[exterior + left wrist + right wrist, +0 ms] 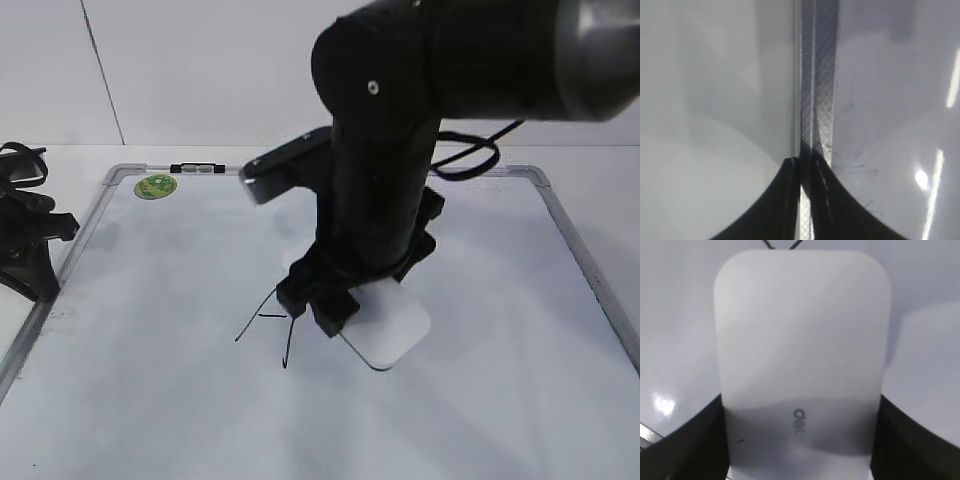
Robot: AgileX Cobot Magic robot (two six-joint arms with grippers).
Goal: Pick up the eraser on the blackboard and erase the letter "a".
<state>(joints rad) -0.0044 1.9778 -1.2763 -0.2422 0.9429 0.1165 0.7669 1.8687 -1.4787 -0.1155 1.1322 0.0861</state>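
Note:
The eraser (395,325), a white glossy block, lies flat on the blackboard (490,290) near its middle. My right gripper (322,305) is shut on the eraser's sides; in the right wrist view the eraser (800,340) fills the space between the dark jaws (800,440). The tall angular "A" (265,325) is drawn just left of the eraser, and its strokes (782,245) show past the eraser's far end. The letter "a" is this "A"; the arm and eraser cover the spot beside the "A". My left gripper (30,250) is shut and empty over the board's left frame (815,100).
A green sticker (155,185) and a black clip (197,169) sit at the board's far left corner. A black cable (470,155) loops behind the right arm. The board's grey frame runs along the right side (585,260).

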